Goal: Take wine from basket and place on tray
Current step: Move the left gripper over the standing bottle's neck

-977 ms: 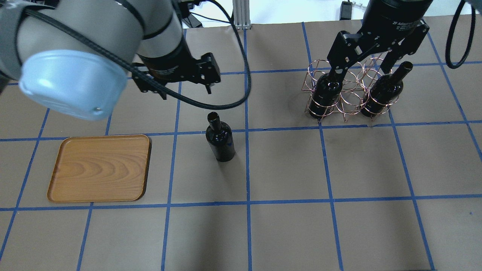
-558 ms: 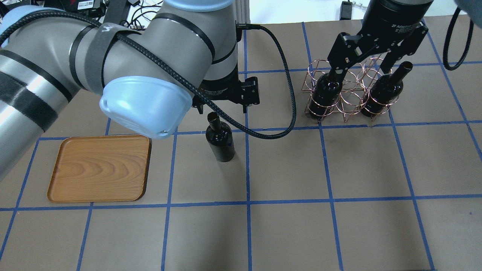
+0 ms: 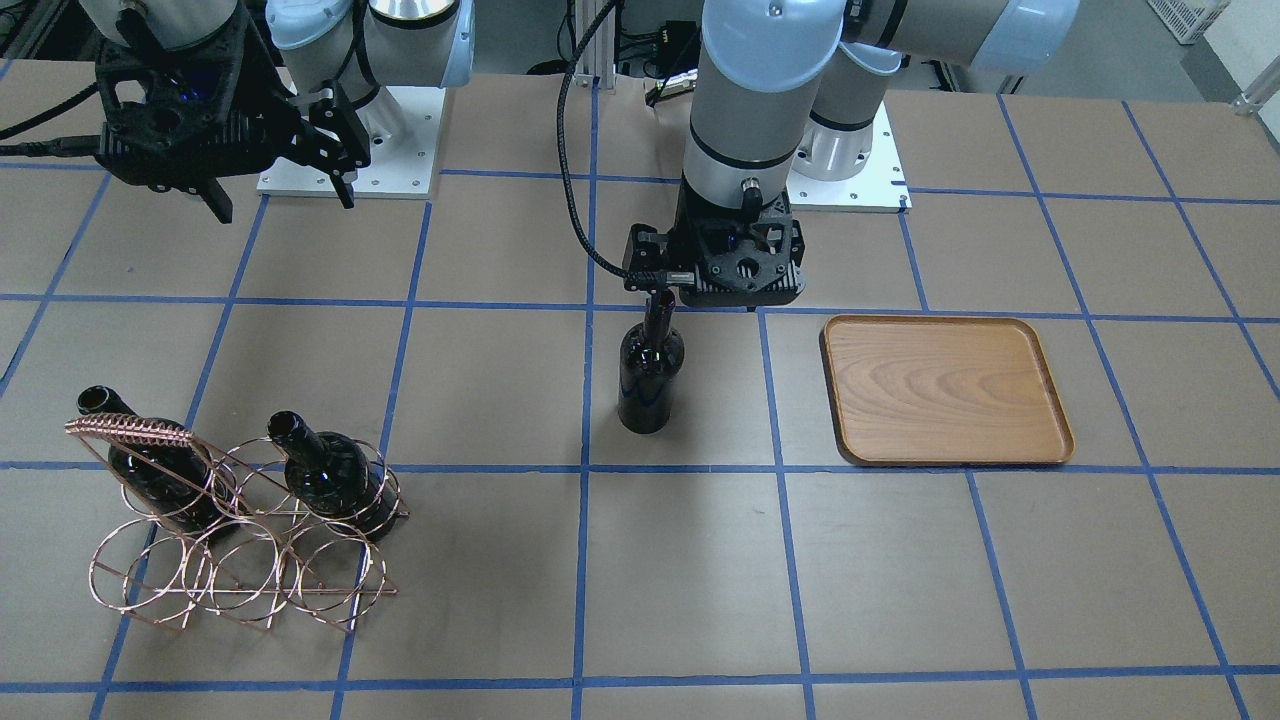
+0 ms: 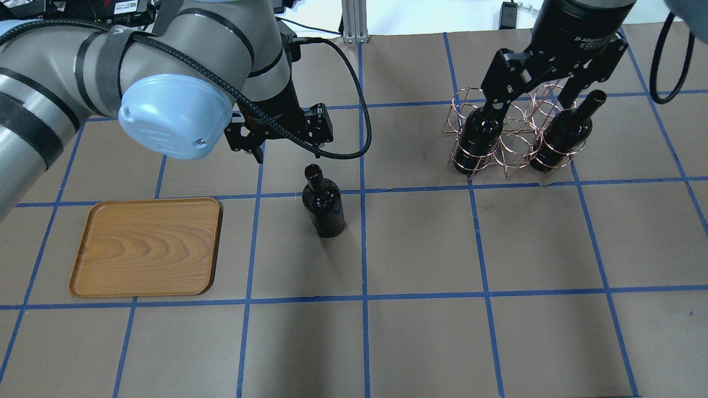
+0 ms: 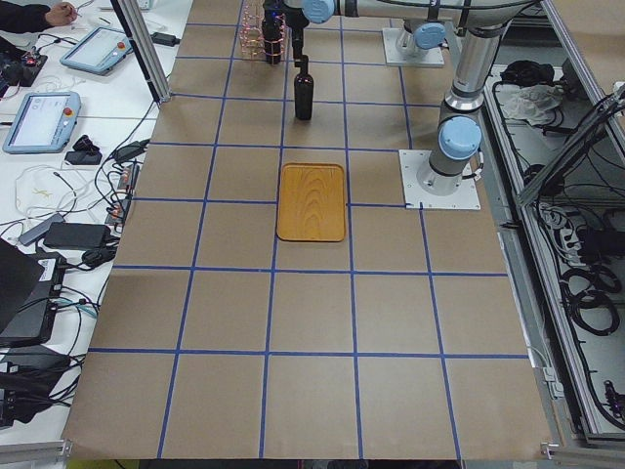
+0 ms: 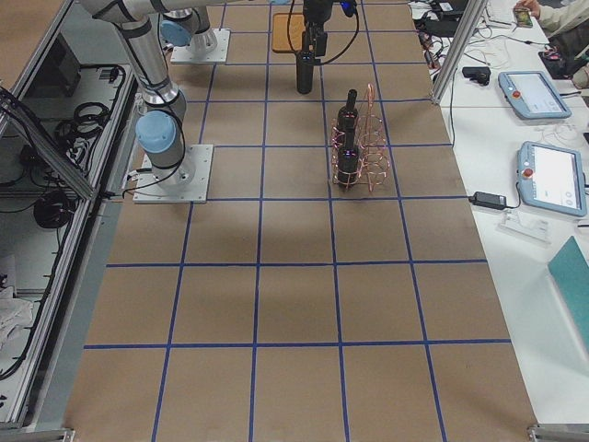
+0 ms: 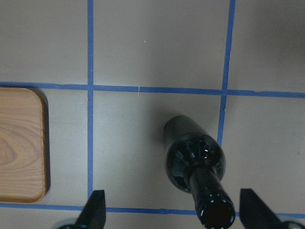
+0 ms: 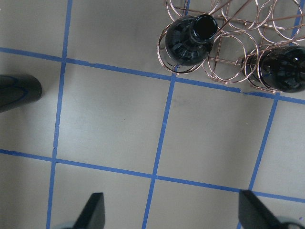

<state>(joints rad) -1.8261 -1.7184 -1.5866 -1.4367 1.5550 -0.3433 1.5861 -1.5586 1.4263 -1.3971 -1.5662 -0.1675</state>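
Observation:
One wine bottle [image 4: 323, 207] stands upright on the table mid-way between tray and basket; it also shows in the front view [image 3: 650, 370]. My left gripper [image 4: 290, 150] hovers open just above its neck. In the left wrist view the bottle [image 7: 195, 160] has its mouth between the fingers [image 7: 95, 210], nearer the right-hand one, untouched. The wooden tray [image 4: 146, 249] lies empty to the left. The copper wire basket [image 4: 511, 141] holds two more bottles [image 4: 478, 135] [image 4: 561, 138]. My right gripper [image 4: 531, 102] is open and empty high up, well to my side of the basket.
The table is brown paper with a blue tape grid. A black cable loops from the left wrist [image 4: 362, 132] near the bottle. Both arm bases [image 3: 350, 150] stand at the table's robot side. Operators' desks with tablets [image 6: 538, 92] lie beyond the far edge.
My left gripper swung right over the standing bottle, then back a little to the left. The bottle, tray, basket and right arm have not moved.

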